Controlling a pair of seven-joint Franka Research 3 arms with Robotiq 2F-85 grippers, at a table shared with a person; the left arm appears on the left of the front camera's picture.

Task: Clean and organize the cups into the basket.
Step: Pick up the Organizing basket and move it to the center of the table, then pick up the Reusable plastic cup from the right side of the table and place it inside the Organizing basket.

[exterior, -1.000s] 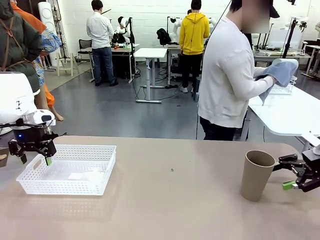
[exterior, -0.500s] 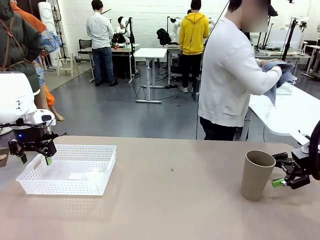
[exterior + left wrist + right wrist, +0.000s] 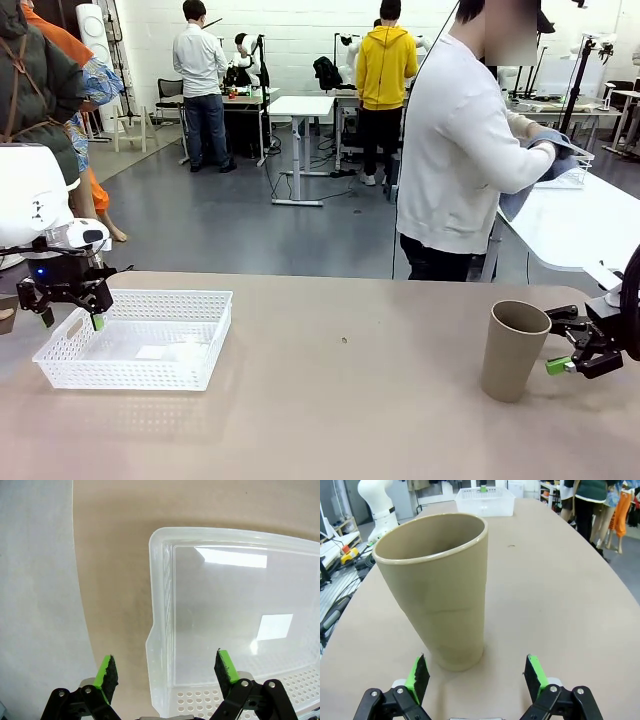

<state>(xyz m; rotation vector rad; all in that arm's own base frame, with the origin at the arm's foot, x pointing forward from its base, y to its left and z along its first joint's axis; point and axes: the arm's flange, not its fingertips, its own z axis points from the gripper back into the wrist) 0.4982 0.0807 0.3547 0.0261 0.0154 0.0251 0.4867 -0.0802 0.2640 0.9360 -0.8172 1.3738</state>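
Left side: the black two-finger left claw with green pads (image 3: 70, 320) hangs open and empty over the near left corner of the shallow white perforated plastic basket (image 3: 130, 375). In the left wrist view the left claw (image 3: 166, 666) has its fingers straddling the basket rim (image 3: 160, 605), touching nothing. The basket holds no cup.

Centre: bare beige tabletop (image 3: 340, 400).

Right side: one tall tan-brown matte tapered cup (image 3: 515, 350) stands upright on the tabletop, well apart from the basket. The black green-padded right claw (image 3: 560, 345) sits just beside it, open, level with its lower half. In the right wrist view the cup (image 3: 440, 595) stands just ahead of the right claw (image 3: 476, 674), not yet between its pads.

Handling, as judged: the cup is empty and looks rigid and light. Its height and narrow base make it easy to tip if nudged. The matte wall should give the pads fair friction. The best hold is across the body at mid-height or lower, since the taper widens upward and resists slipping down.

Changes over the last second: left claw, basket and cup are unmoved. The right claw has advanced toward the cup, with most of that travel early on. Beyond the tabletop the person (image 3: 455, 150) has lowered the blue-grey cloth (image 3: 553, 165) from chest height.
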